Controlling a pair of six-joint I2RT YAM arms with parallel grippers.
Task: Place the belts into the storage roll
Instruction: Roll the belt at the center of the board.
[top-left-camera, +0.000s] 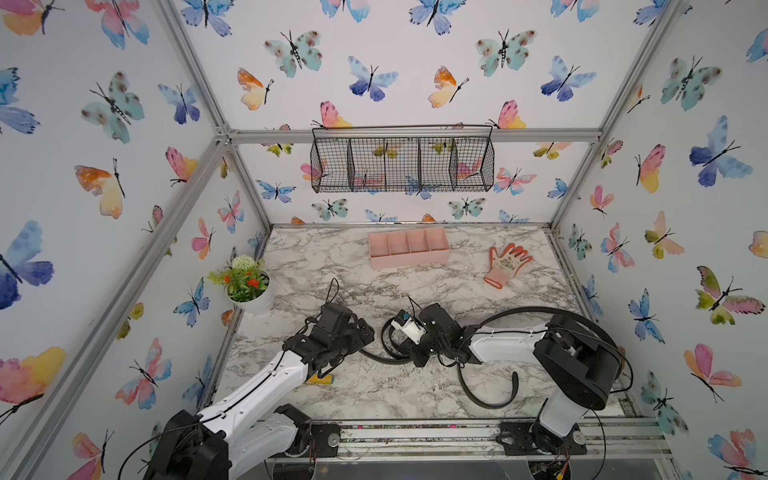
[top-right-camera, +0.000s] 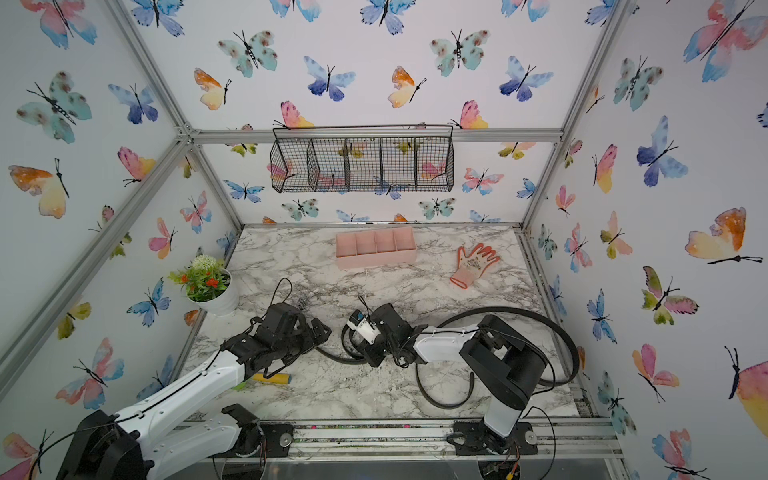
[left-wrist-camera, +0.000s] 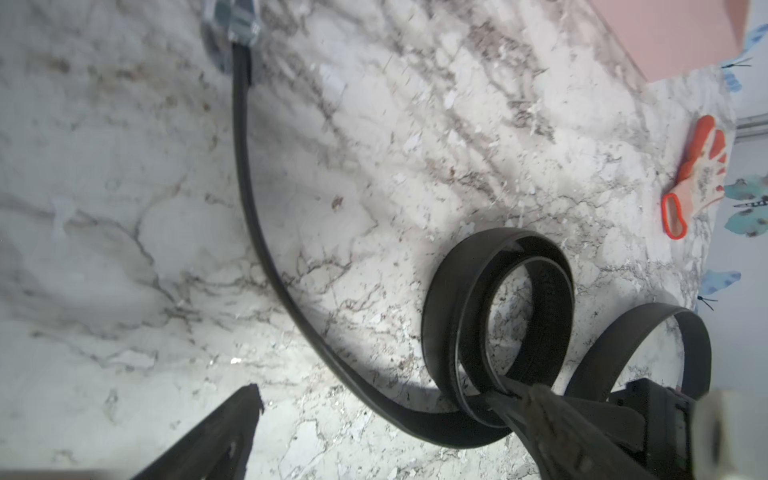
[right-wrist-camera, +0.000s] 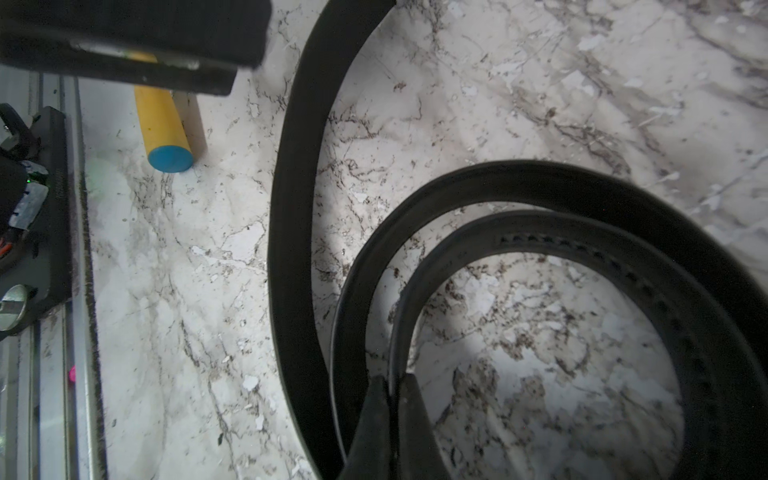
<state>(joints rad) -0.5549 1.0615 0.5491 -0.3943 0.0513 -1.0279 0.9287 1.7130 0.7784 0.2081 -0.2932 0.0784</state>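
One black belt (left-wrist-camera: 249, 199) lies on the marble table, its metal buckle (left-wrist-camera: 239, 25) at the far end and its other end wound into a loose coil (left-wrist-camera: 440, 316). My left gripper (left-wrist-camera: 376, 395) is open, low over the table, with the belt's strap running between its fingers. My right gripper (right-wrist-camera: 392, 380) is shut on the coil's inner turn (right-wrist-camera: 540, 226). A second belt (top-left-camera: 523, 309) loops widely around the right arm, and its free end (top-left-camera: 490, 401) curls near the front. The storage roll (top-left-camera: 409, 261), a pale pink divided tray, stands empty at the back.
An orange and white glove (top-left-camera: 507, 262) lies right of the tray. A potted plant (top-left-camera: 253, 299) sits at the left edge. A yellow cylinder with a blue end (right-wrist-camera: 164, 124) lies under the left arm. A black wire basket (top-left-camera: 401, 164) hangs on the back wall.
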